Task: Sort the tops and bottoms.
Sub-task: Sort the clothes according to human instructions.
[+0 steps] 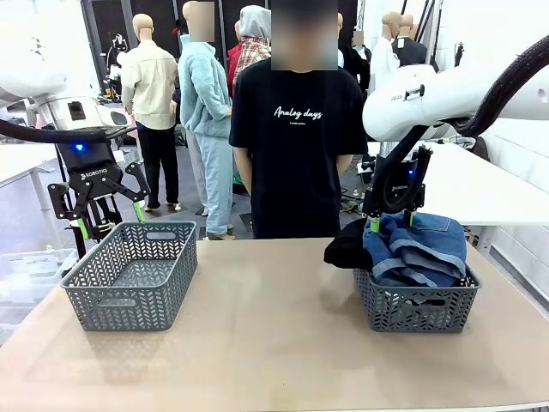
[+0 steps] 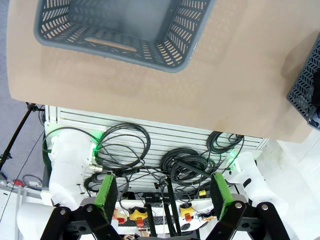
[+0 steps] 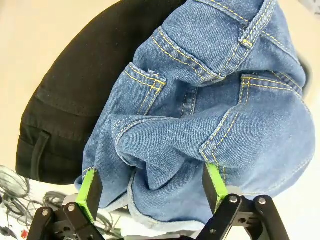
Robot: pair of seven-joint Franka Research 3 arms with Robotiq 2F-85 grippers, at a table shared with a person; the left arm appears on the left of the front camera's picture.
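Hovering wide open, right pincer [image 1: 391,221] has its pads over the bottoms [image 1: 419,247], heaped beside a black top [image 1: 346,246] in the right basket [image 1: 416,307]. Left pincer [image 1: 108,216] hangs released behind the left basket [image 1: 133,276] on the tabletop [image 1: 274,343].

White arms [image 1: 446,94] with black corrugated cables; black Robotiq grippers [image 1: 96,206], green pads [image 2: 106,192], blue lights.
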